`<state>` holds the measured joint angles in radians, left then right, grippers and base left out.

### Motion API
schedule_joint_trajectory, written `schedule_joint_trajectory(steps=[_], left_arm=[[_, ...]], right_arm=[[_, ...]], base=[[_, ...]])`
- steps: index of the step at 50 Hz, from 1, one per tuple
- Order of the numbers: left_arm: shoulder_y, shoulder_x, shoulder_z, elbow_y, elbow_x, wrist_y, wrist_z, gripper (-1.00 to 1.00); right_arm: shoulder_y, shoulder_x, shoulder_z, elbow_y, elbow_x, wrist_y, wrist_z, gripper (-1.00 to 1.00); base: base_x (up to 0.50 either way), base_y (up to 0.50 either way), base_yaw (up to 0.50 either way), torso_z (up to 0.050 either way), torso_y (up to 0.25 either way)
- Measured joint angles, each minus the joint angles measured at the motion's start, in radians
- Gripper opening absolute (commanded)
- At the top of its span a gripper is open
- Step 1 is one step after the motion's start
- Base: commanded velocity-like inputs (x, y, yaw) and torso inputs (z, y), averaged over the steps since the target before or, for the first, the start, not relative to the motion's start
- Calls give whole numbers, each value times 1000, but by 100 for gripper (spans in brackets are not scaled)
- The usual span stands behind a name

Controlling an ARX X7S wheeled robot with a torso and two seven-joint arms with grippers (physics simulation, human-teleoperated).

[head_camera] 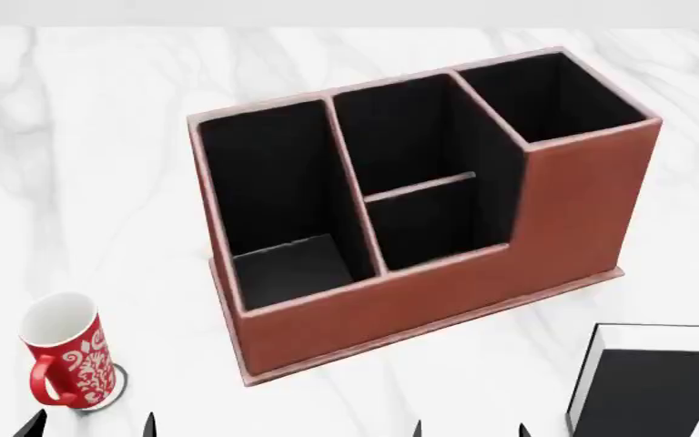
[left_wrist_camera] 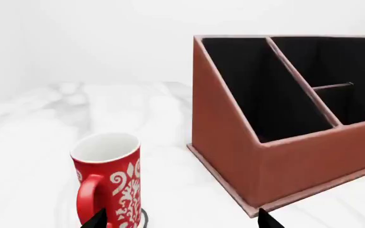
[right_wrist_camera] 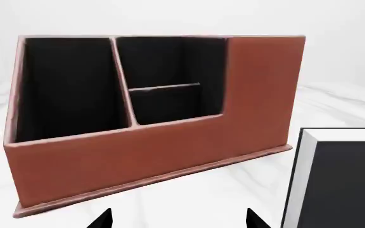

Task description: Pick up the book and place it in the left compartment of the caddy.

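Observation:
The reddish-brown caddy (head_camera: 471,273) stands in the middle of the marble table, its long left compartment (head_camera: 279,205) black-lined and holding nothing. The black book (head_camera: 659,382) with white page edges stands upright at the front right, in front of the caddy's right end. In the right wrist view the book (right_wrist_camera: 341,185) is beside my open right gripper (right_wrist_camera: 177,219), apart from it. My left gripper (left_wrist_camera: 181,219) is open, between the red mug (left_wrist_camera: 110,180) and the caddy's corner (left_wrist_camera: 258,209). Only the fingertips of both grippers show in the head view, at the bottom edge.
A red mug (head_camera: 70,355) with white pattern stands on a dark coaster at the front left of the white marble table (head_camera: 83,137). The caddy's middle bay (head_camera: 417,196) has a crossbar, and a tall square bay (head_camera: 550,91) is at its right.

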<state>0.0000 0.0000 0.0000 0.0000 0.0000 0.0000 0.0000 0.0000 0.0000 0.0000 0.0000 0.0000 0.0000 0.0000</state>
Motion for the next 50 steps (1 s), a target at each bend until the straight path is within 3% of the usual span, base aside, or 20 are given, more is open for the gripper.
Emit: schedule_joint_trajectory(steps=[17,34,50], left_arm=[[0,-32,39,-4,-26,6,-40,100],[-1,-68,81,-3,-58,4,-84,100],[2,-93,115,-3,-76,8,-110,100]], right_arm=[[1,32,-39,-8,34,14,37,100],[34,96,-85,-403,82,425,77,100],[57,137,-113,-541,90,558,104,100]], base=[[0,0,0,0,0],[0,0,0,0,0],[0,0,0,0,0]])
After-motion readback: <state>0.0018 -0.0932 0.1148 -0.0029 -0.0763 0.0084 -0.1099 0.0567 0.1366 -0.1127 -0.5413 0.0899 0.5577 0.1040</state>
